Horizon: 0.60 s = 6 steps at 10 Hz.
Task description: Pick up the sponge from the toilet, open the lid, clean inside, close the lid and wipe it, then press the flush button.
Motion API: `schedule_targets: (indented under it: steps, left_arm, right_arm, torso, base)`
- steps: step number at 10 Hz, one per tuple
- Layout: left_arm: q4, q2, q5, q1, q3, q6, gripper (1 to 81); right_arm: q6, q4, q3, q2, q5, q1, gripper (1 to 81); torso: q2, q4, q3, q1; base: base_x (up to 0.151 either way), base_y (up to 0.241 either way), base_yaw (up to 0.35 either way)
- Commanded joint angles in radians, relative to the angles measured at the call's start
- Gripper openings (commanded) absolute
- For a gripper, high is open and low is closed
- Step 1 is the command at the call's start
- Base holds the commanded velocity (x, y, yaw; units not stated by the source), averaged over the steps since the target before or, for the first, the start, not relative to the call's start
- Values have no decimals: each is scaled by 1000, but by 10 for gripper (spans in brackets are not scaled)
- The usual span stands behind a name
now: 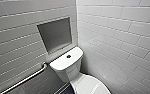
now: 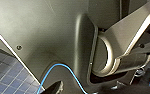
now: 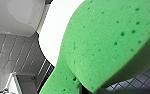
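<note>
1. You face white oblong-tiled walls point(image 1: 121, 30) that meet in a corner at upper centre.
2. Grey recessed niche point(image 1: 54, 35) sits left of centre.
3. Metal grab bar point(image 1: 26, 80) slants across the lower left.
4. Your left wrist view shows a floor point(image 2: 6, 80) of dark, small square tiles.

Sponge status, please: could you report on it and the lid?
Right wrist: sponge held, near lid. Lid down. Uncovered flush button; nothing blocking.

White glossy toilet point(image 1: 66, 65), lid point(image 1: 91, 86) closed, dark round flush button point(image 1: 68, 56) centred on the tank top. Bright green porous sponge point(image 3: 108, 45) tilted, raised above the lid.
</note>
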Motion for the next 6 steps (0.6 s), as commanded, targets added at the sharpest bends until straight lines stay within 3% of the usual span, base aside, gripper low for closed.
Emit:
schedule_targets:
  steps: [1, 4, 6]
  left_arm:
    - [1, -5, 99, 0, -1, 2, 811]
    - [4, 9, 86, 1, -1, 2, 811]
    - [4, 10, 79, 4, -1, 2, 811]
  right_arm:
    - [3, 43, -44, -22, -153, 212, 10]
    - [17, 46, -67, 26, -219, 326, 10]
    - [35, 46, -108, 49, -235, 381, 10]
  torso:
    - [0, 0, 0, 0]
    - [0, 0, 0, 0]
    - [0, 0, -74, 0]
  base:
    - [0, 0, 0]
    - [0, 0, 0]
    - [0, 0, 0]
